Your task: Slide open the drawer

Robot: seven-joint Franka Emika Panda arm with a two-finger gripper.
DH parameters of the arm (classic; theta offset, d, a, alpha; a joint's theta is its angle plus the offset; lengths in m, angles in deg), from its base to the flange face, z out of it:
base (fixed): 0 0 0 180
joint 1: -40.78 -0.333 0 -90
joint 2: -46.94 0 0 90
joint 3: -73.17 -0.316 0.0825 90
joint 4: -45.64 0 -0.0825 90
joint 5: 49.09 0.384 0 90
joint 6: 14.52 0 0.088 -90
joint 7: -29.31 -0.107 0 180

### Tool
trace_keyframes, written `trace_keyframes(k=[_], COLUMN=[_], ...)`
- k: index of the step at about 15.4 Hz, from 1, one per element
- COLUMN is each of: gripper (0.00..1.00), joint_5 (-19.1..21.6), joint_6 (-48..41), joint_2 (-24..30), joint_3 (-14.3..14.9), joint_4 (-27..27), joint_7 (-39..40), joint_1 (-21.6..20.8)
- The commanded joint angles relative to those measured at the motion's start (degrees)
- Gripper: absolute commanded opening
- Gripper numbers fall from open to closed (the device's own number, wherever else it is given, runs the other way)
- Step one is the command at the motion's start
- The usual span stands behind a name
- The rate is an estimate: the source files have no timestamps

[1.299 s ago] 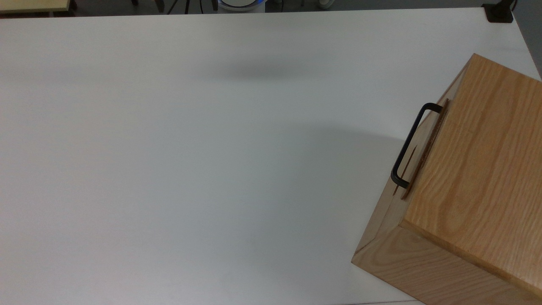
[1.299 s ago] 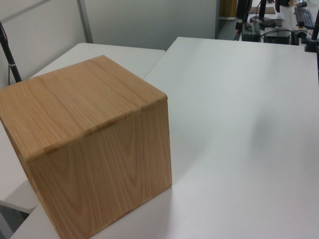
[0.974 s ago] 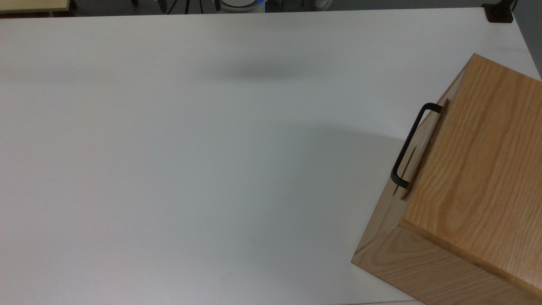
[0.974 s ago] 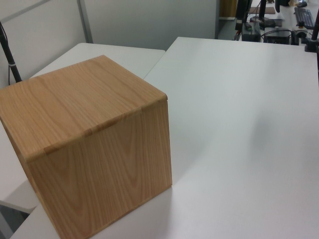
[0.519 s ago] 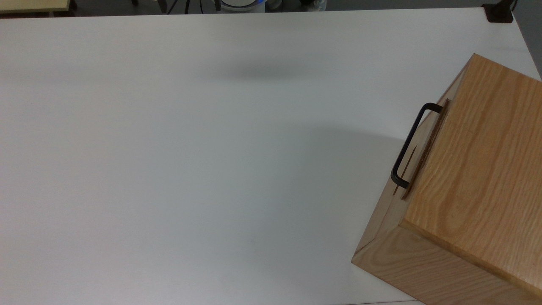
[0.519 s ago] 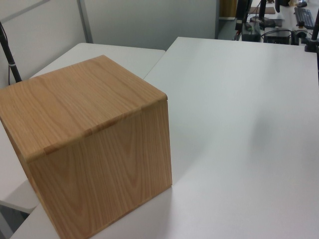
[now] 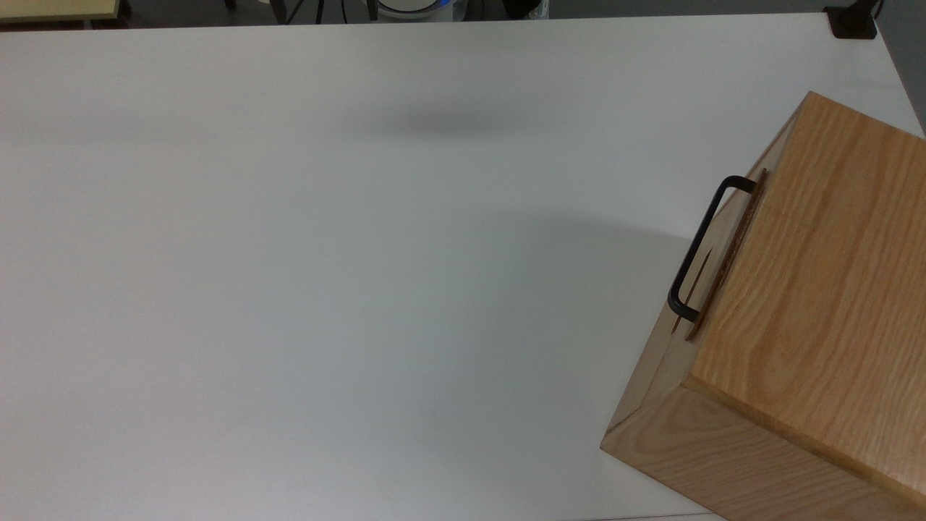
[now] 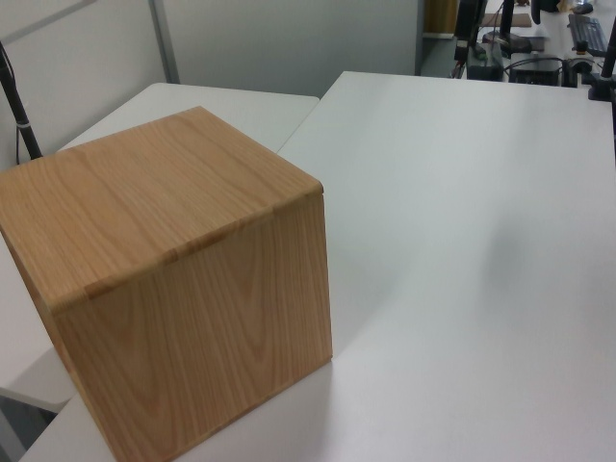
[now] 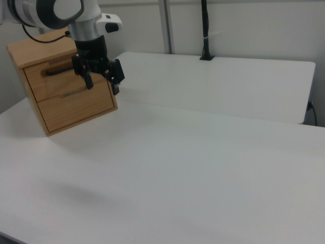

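Fingers (image 9: 116, 85) spread apart, nothing between them — my gripper (image 9: 102, 81) hangs in the air in front of the drawer (image 9: 61, 81) in the right view, pointing down, apparently clear of the wood. Drawer sits shut in the upper part of the cabinet (image 9: 48, 53), its black handle (image 9: 58, 70) to the right view's left of my fingers. Cabinet stands on the white table (image 7: 289, 289), at the top view's right edge — handle (image 7: 698, 250) facing the top view's left. In the left view I see plain cabinet (image 8: 173, 289) sides.
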Motion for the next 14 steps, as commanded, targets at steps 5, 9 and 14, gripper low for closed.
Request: trace_keyframes(k=[5, 9, 14], gripper=[1.00, 0.98, 0.86], joint_5=[1.8, 1.9, 11.9], joint_6=[-1.4, -2.4, 1.7], joint_2=[0.9, 0.8, -0.1], joint_3=[0.4, -1.3, -3.1], joint_4=[1.0, 2.1, 1.6], joint_7=[1.0, 1.0, -8.7], joint_1=[-0.6, -0.6, -0.7])
